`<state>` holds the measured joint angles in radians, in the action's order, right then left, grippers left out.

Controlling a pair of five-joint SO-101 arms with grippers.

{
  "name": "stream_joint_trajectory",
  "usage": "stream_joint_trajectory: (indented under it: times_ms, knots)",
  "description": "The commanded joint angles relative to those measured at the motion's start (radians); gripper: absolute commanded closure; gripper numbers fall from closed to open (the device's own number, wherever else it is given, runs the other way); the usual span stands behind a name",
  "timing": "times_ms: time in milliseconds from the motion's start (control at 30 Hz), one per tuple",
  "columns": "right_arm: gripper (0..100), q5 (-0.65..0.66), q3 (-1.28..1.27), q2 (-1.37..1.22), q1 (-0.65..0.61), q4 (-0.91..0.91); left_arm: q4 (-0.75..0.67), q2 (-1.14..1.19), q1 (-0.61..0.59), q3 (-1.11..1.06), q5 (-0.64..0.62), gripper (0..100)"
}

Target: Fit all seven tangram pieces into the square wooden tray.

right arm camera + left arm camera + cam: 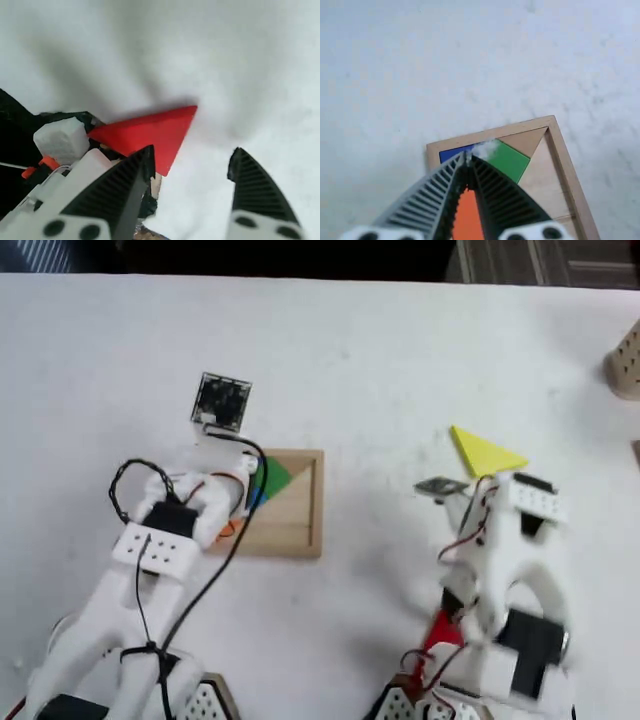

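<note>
The square wooden tray [300, 540] is seen left of centre in the high view, flat on the white worktop [380, 360], with its left part covered by the left arm. Three coloured pieces are counted inside it: a green piece [507, 160] and a blue piece [451, 155] along the far rim, and an orange piece [467, 220] glimpsed through the slit between the fingers in the left wrist view. The left claw [468, 159] is closed, its tips meeting over the seam between blue and green; whether anything is gripped cannot be told. Two pieces are counted outside the tray: a yellow triangle [485, 452] right of centre, well apart from the tray, and a red triangle [150, 132] at the lower right, beside the right arm's base. The right claw [192, 152] is spread wide above the worktop just beside the red triangle, with nothing held. Most of the red triangle's outline is given by the right wrist view, while in the high view it is partly masked by the arm. A pale perforated object [625, 365] sits at the right edge.
</note>
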<state>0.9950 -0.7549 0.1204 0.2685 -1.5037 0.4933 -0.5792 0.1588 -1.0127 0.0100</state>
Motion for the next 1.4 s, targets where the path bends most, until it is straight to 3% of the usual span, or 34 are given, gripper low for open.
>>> stream_joint_trajectory:
  times_ms: [0,100,267,400,500,567,1033,1367]
  knots:
    - [74.4,-0.123,-0.163,0.196,-0.099,0.110,-0.029,-0.036,-0.012,0.011,0.006,98]
    - [74.2,-0.209,-0.226,0.174,-0.145,0.236,-0.029,-0.036,-0.012,0.011,0.006,98]
    - [76.2,-0.219,-0.230,0.027,-0.148,0.321,-0.029,-0.036,-0.012,0.011,0.006,98]
    - [98.5,-0.222,-0.207,0.007,-0.139,0.306,-0.029,-0.036,-0.012,0.011,0.006,98]
    - [95.3,-0.219,-0.209,0.035,-0.116,0.302,-0.029,-0.036,-0.012,0.011,0.006,98]
    - [98.7,-0.219,-0.209,0.064,-0.101,0.295,-0.029,-0.036,-0.012,0.011,0.006,98]
    - [98.1,-0.216,-0.199,0.463,-0.093,0.102,-0.029,-0.036,-0.012,0.011,0.006,98]
    - [98.1,-0.227,0.044,0.469,-0.099,-0.062,-0.029,-0.036,-0.012,0.011,0.008,98]
